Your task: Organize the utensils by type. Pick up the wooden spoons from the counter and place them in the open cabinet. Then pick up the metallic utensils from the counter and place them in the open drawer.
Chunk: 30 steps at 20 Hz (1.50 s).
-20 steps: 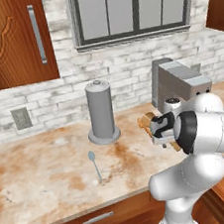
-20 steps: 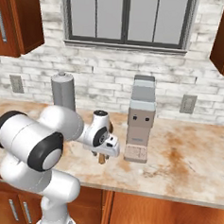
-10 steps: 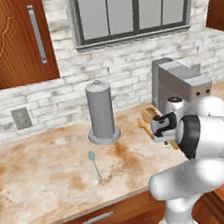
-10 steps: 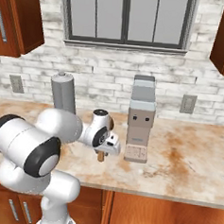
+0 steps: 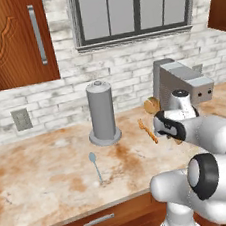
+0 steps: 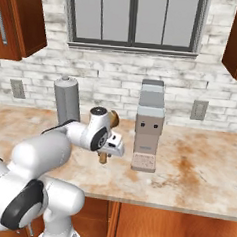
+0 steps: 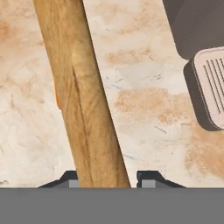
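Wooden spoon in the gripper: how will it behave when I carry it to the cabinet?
Probably stiff: the wooden spoon has a thick, solid-looking handle. The gripper clamps the handle with the bowl sticking out, so it may pivot. Its smooth, rounded wood could slip.

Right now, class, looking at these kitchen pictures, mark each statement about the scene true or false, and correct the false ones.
1. The tool grips a wooden spoon. True.
2. The metal spoon lies in a drawer. False: it lies on the counter.
3. A second, slimmer wooden utensil lies on the counter. True.
4. The grey canister lies on its side. False: it stands upright.
5. The coffee machine stands left of the canister in the right base view. False: right.
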### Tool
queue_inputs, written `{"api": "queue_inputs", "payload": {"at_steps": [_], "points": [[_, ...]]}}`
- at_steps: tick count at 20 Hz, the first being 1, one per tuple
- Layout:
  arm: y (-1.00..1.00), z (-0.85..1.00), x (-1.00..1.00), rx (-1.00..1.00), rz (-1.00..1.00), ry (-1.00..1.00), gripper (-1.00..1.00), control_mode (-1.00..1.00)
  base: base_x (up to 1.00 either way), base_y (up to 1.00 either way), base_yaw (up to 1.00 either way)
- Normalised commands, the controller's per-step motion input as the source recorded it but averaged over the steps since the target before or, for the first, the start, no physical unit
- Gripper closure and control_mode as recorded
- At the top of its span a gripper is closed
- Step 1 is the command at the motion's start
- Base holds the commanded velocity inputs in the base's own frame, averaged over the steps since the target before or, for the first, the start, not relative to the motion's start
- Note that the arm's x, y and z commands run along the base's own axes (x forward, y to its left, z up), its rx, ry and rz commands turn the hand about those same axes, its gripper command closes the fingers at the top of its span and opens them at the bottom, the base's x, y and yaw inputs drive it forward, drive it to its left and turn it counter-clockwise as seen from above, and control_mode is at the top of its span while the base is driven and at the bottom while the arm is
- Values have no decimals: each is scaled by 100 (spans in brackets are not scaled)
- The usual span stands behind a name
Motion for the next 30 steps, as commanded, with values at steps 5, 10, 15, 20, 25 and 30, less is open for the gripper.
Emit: {"api": "queue_inputs", "payload": {"at_steps": [5, 10, 15, 20, 25, 30], "points": [[0, 93, -11, 0, 0, 4, 100, -100, 0, 0, 0], [0, 86, -23, 0, 1, 6, 100, -100, 0, 0, 0], [9, 75, -19, 0, 5, 1, 100, -100, 0, 0, 0], [25, 51, -41, 0, 8, -1, 100, -100, 0, 0, 0], [25, 47, -41, 0, 12, -4, 100, -100, 0, 0, 0], [10, 49, -36, 0, 16, -1, 100, -100, 0, 0, 0]]}}
